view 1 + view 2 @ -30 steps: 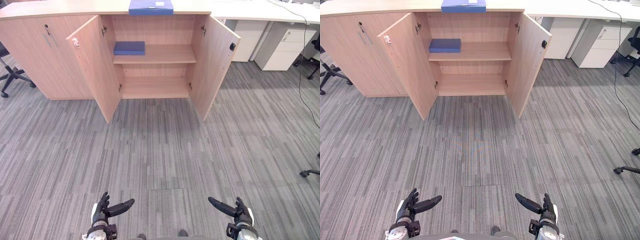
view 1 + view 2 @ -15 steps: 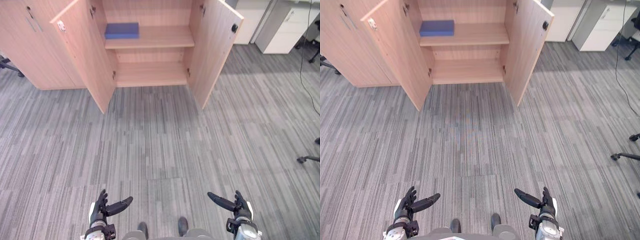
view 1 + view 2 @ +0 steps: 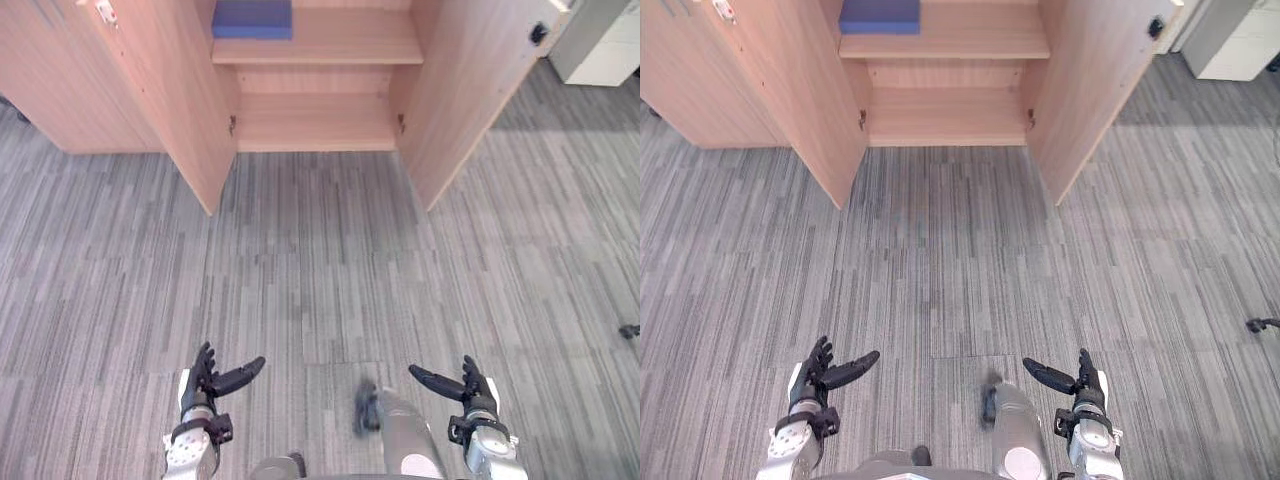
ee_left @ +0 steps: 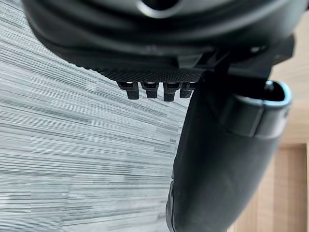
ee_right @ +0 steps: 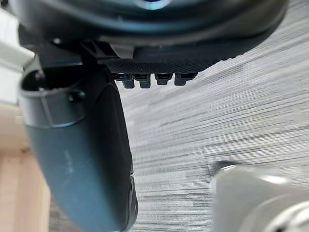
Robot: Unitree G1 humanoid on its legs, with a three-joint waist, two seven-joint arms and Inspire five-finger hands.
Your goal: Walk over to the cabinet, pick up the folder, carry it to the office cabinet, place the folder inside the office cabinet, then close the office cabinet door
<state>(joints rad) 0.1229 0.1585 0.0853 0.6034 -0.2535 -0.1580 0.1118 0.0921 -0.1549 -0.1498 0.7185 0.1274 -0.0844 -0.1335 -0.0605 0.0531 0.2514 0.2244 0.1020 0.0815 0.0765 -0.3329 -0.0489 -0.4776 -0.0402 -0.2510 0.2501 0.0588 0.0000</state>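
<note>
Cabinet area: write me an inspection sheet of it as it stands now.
Surface: grey striped carpet.
Job's things: cabinet, with left door and right door swung open; blue folder lying flat at the left of the upper shelf.
Clutter: nothing seen.
Hands: left hand and right hand low over the carpet, fingers straight, holding nothing.
Cables: nothing seen.
Surroundings: white drawer unit right of the cabinet; chair's foot at the right edge.

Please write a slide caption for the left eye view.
Open left hand and right hand face an open cabinet holding a blue folder.
</note>
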